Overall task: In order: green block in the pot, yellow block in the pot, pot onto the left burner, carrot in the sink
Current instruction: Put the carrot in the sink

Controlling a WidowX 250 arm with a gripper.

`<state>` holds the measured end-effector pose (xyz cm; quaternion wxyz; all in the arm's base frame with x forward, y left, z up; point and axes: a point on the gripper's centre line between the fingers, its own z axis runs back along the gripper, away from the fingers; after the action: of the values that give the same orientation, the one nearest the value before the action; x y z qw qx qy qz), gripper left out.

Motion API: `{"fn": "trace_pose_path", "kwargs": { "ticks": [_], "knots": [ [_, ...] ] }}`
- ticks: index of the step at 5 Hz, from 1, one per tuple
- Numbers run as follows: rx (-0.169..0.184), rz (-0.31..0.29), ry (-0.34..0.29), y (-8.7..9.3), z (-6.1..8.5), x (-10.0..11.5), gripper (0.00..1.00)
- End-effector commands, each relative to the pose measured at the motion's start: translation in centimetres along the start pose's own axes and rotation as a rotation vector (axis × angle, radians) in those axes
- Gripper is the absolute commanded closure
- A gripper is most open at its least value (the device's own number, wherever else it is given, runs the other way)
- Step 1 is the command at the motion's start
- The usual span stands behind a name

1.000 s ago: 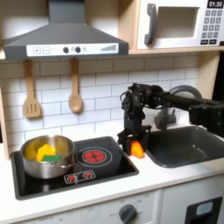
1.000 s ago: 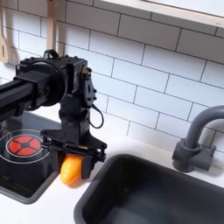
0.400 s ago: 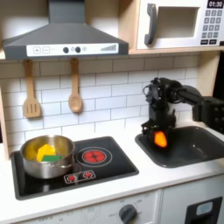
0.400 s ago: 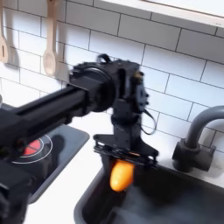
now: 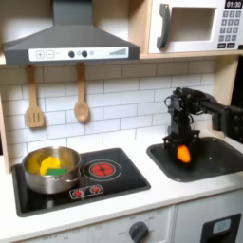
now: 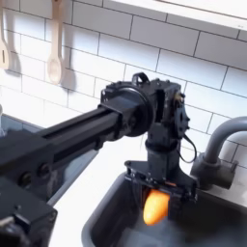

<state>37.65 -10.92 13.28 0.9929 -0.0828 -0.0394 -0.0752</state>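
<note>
Tool [image 5: 182,150] hangs over the sink [image 5: 220,163], carrot [image 5: 182,152] in its jaws, above the basin floor. In the second exterior view tool [image 6: 154,201] sits w/ carrot [image 6: 153,207] below it, faucet [image 6: 218,154] just to the second exterior view's right, sink [image 6: 106,217] beneath. Well off to the first exterior view's left of tool: pot [image 5: 50,169] on left burner, yellow block [image 5: 46,165] & green block [image 5: 54,171] inside; other burner [image 5: 99,170] between pot & tool.

Background fixtures — toy kitchen. A white tiled wall [image 5: 114,90] runs behind the white surface [image 5: 142,204]. In the first exterior view, two wooden utensils hang on it: a slotted spatula [image 5: 34,102] and a spoon [image 5: 82,95]. Above them sits a grey range hood [image 5: 71,38]; at the first exterior view's right, a microwave [image 5: 197,26] — upper shelf level.
</note>
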Motion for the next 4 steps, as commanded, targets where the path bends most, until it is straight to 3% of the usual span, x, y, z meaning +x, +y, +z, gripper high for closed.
{"fn": "trace_pose_path", "kwargs": {
  "ticks": [1,3,4],
  "knots": [
    [0.004,-0.019,0.046,-0.9,-1.9,-1.8,1.00],
    [0.014,0.002,0.096,0.3,-4.4,-3.4,1.00],
    [0.018,-0.004,0.099,0.3,-4.6,-3.7,1.00]
  ]
}}
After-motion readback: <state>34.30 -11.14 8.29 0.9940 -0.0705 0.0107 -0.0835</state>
